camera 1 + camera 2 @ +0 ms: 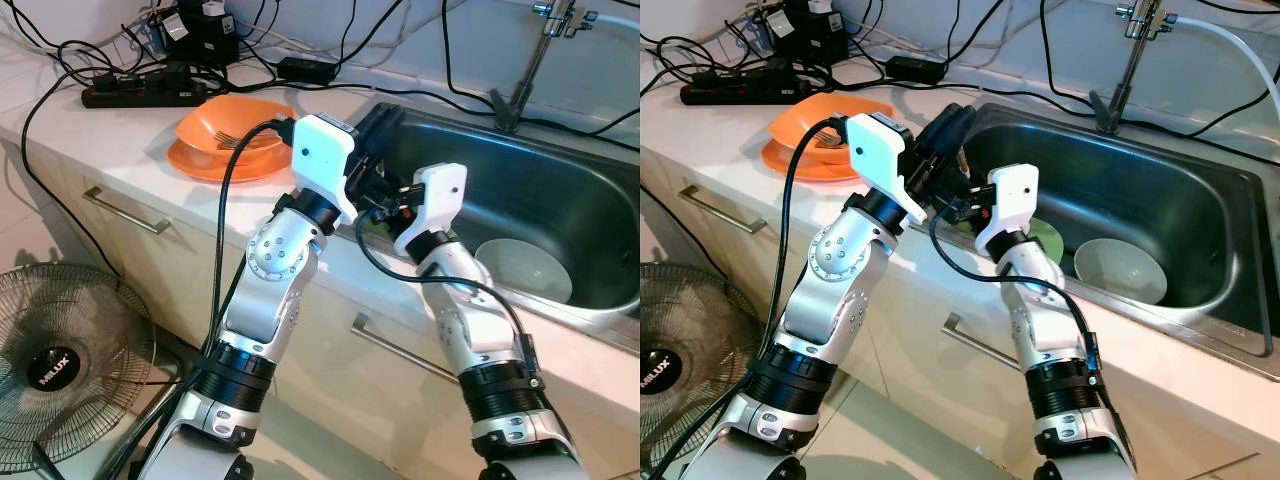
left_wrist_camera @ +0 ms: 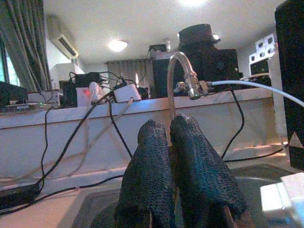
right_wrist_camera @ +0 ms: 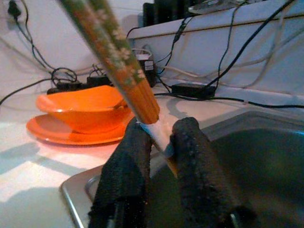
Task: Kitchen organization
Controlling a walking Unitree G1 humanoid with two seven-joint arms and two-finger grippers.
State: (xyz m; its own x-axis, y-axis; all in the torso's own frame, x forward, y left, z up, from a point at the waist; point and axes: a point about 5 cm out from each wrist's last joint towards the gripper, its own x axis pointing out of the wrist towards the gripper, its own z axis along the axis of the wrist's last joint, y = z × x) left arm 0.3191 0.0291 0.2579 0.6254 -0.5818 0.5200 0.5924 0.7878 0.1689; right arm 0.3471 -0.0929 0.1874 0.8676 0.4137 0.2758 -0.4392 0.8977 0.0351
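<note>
- Right now, both arms reach over the front-left corner of the steel sink point(image 1: 1200, 215), their wrists close together.
- The right end effector point(image 3: 159, 142) pinches the pale end of a long utensil handle point(image 3: 118, 61) between its two black fingers point(image 3: 126, 166); the handle is orange just beyond the grip, then greenish with a small flower pattern, and slants up and away from the fingers.
- The left end effector point(image 2: 170, 142) has its two fingers pressed together with the utensil's handle between them, and it sits just beside the right one, over the sink edge.
- Beyond the right end effector, on the white worktop point(image 1: 120, 140), an orange bowl point(image 1: 235, 125) stands on an orange plate point(image 1: 200, 165), with a fork point(image 1: 228, 140) resting in the bowl.
- Past the left end effector, the faucet point(image 2: 183, 78) rises at the far side of the sink.
- Below and beside the right arm, a pale bowl point(image 1: 1120, 270) and a green dish point(image 1: 1045, 240) lie in the basin.
- A black power strip point(image 1: 140, 95) and cables lie behind the orange dishes.
</note>
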